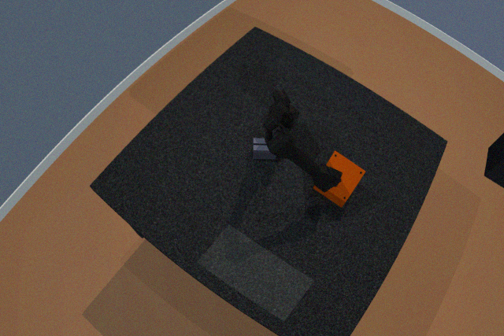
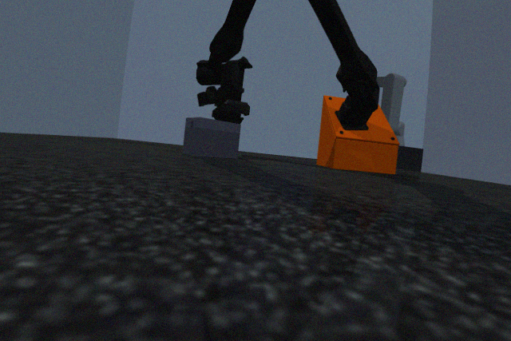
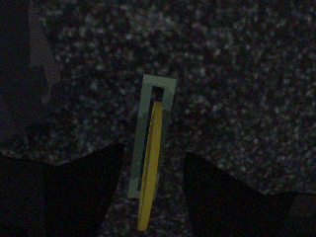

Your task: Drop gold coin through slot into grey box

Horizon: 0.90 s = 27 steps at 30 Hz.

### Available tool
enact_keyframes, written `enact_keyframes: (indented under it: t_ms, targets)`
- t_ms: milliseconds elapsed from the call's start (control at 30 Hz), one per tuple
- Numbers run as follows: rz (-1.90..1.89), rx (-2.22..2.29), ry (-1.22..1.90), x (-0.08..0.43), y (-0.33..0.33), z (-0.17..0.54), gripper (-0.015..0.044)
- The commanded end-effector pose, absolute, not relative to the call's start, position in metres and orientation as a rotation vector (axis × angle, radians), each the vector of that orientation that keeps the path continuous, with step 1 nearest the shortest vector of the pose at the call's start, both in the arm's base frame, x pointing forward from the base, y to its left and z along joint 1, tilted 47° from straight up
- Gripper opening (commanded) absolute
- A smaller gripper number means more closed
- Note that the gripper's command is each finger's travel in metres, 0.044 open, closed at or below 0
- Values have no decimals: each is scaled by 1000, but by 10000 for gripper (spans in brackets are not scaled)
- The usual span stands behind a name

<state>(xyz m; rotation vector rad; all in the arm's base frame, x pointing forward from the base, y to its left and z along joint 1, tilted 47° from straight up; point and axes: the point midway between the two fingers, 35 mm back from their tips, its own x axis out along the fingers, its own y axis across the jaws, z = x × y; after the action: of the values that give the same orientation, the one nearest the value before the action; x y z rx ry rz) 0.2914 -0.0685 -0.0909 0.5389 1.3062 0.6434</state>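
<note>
The gold coin (image 3: pixel 151 170) stands on edge in the dark-green holder (image 3: pixel 160 80). My gripper (image 3: pixel 154 155) is open, with one finger on each side of the coin and a gap visible on both sides. The grey box (image 1: pixel 262 154) (image 2: pixel 210 140) is closed; its slot shows as a dark line on the lid in the top view. The box's shaded edge is at the upper left of the wrist view. In the exterior view my gripper is low behind the box, which hides the fingertips. The coin and holder are hidden in the top and exterior views.
The arm's base stands on an orange block (image 1: pixel 352 173) (image 2: pixel 365 156), to the right of the grey box in the top and exterior views. A paler rectangle (image 1: pixel 256 271) marks the dark mat near the bottom of the top view. A grey upright shape (image 2: pixel 392 97) stands behind the orange block.
</note>
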Motion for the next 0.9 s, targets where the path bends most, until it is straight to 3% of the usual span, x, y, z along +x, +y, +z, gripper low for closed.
enact_keyframes:
  t_ms: [0, 267, 467, 867]
  targets:
    - [647, 553, 1310, 291, -60, -98, 161]
    - [648, 554, 1309, 291, -54, -103, 161]
    - [648, 554, 1309, 291, -54, -103, 3]
    - [648, 554, 1310, 291, -54, -103, 0]
